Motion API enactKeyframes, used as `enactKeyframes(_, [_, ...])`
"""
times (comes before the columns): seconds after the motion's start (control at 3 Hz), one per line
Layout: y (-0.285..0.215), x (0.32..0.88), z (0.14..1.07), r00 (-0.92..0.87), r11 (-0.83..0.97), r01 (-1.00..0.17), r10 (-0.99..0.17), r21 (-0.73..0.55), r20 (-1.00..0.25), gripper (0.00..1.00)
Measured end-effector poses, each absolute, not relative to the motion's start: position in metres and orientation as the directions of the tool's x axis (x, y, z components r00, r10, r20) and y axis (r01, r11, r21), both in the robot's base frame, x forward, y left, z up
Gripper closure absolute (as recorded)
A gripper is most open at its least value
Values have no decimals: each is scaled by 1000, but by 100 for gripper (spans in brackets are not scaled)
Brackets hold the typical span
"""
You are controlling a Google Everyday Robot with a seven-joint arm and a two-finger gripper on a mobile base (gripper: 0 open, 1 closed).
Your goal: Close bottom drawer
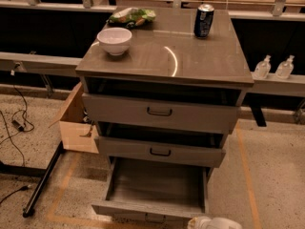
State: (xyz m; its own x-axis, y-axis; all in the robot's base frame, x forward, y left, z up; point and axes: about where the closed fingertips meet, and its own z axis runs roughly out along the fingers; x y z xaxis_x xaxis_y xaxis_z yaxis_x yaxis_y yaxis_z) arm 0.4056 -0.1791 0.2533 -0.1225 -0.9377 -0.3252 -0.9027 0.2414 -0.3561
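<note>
The grey wood-grain cabinet has three drawers. The bottom drawer (155, 187) is pulled far out and looks empty inside; its front (147, 212) sits at the lower edge of the view, with the dark handle barely showing. The middle drawer (159, 151) and top drawer (159, 112) stick out slightly. My gripper (214, 223) shows as a white rounded part at the bottom edge, just right of the bottom drawer's front corner.
On the cabinet top (167, 56) stand a white bowl (114, 40), a blue can (204, 20) and a green snack bag (132, 17). A cardboard box (76, 123) and a black stand leg (43, 182) lie left. Two clear bottles (274, 67) sit right.
</note>
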Motion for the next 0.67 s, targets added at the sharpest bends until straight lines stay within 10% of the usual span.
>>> enactKeyframes(0.67, [-175, 422, 191, -119, 245, -880, -943, -407, -310, 100])
